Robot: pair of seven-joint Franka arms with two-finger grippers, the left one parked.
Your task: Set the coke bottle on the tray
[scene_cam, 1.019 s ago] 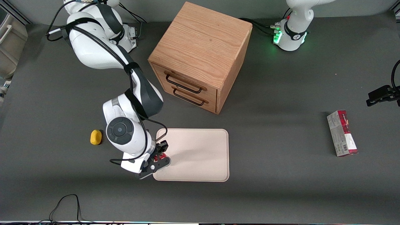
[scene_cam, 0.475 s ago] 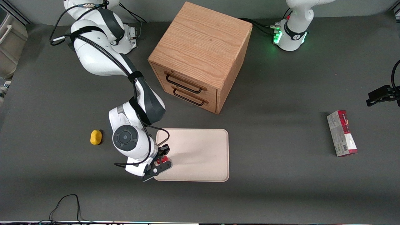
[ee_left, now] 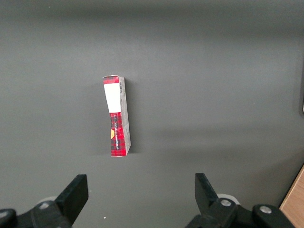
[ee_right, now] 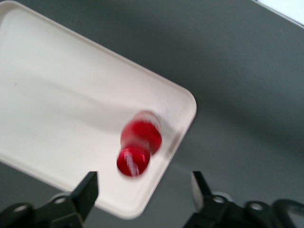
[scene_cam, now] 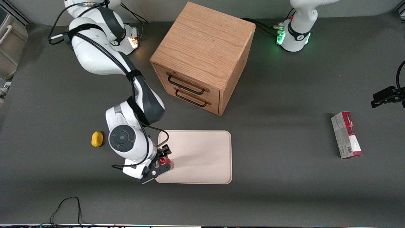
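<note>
The coke bottle is small and red. It stands upright on the pale cream tray, close to the tray's corner nearest the front camera at the working arm's end. The right wrist view shows its red cap from above and the tray under it. My gripper hovers over that corner, open, with its fingers well above the bottle and apart from it. In the right wrist view the gripper is wide open and holds nothing.
A wooden drawer cabinet stands farther from the front camera than the tray. A yellow rounded lump lies beside my arm. A red-and-grey carton lies toward the parked arm's end and shows in the left wrist view.
My wrist moved a little toward the tray and then drew back slightly. The bottle now stands on the tray's corner, below the opened fingers.
</note>
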